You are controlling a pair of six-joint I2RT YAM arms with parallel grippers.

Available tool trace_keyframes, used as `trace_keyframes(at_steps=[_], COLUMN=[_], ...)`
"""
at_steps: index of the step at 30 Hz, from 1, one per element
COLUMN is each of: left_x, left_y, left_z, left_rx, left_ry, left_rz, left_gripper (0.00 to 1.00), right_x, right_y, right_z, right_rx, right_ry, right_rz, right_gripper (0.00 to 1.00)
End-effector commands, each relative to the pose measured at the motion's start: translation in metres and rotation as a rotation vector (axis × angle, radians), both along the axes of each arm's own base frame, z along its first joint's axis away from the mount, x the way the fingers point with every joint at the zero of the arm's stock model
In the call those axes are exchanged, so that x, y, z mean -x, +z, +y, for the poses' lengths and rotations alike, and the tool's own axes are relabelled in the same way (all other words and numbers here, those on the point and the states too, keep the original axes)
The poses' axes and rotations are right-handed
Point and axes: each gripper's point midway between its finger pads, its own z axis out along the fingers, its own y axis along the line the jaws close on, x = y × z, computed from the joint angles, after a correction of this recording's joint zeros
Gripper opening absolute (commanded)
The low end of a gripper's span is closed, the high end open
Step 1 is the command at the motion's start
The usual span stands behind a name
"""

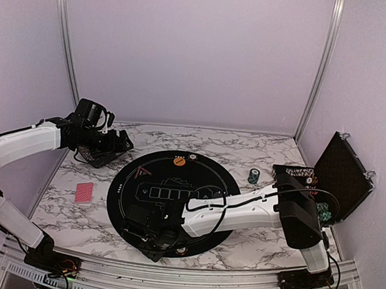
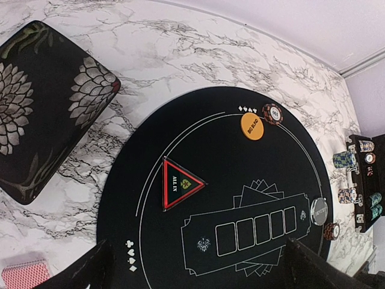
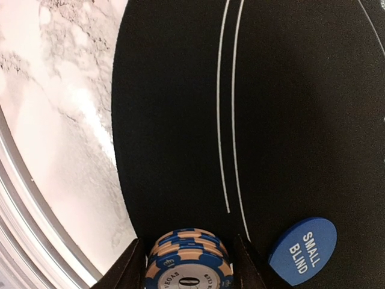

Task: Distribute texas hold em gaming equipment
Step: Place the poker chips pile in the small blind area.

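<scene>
Chips in blue and tan, piled into a short stack (image 3: 187,268), stand on the big round black mat (image 1: 211,175) close to its near rim, between the fingers of the right gripper (image 3: 186,241). The jaws are partly apart and sit tight along both sides of the stack, but I cannot tell whether they press on it or only flank it. Just beside that stack on the mat lies a blue button (image 3: 302,250) lettered SMALL BLIND. The left gripper (image 2: 198,242) hangs over the far left corner of the marble table (image 1: 245,148) with its jaws spread wide, near a flower-printed black object (image 2: 42,102) that lies flat on the marble. Its camera looks down on a black triangular marker (image 2: 180,183) with a red border, flat on the mat to the left of the printed row of card boxes. An orange button (image 2: 252,126) reading BIG BLIND lies at the far rim with a red-and-white chip (image 2: 272,113) right against it. A dark-grey button (image 2: 319,212) lies at the rim on the right, with another striped-edge chip (image 2: 331,231) just beside it. Red-backed playing cards (image 1: 84,192) lie in a small pile on the marble left of the mat, apart from it. A teal chip stack (image 1: 253,176) stands on the marble right of the mat, near the black chip case (image 1: 343,176), which stands open at the table's right edge with more chips in its slots
</scene>
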Motion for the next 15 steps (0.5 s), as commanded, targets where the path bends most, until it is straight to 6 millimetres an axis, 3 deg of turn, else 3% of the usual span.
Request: trace_keyframes(at_steps=[1, 15], left_x=[0.001, 0.001], left_y=[0.001, 0.000], left_z=[0.001, 0.003], left_rx=[0.000, -0.005], left_ry=[-0.013, -0.010], left_rz=[-0.007, -0.008], left_gripper=[0.99, 0.99], right_x=[0.001, -0.005], right_y=[-0.003, 0.018], right_z=[-0.002, 0.010], right_rx=[0.008, -0.032], right_ry=[0.001, 0.003], right_rz=[-0.008, -0.036], right_gripper=[0.48, 0.61])
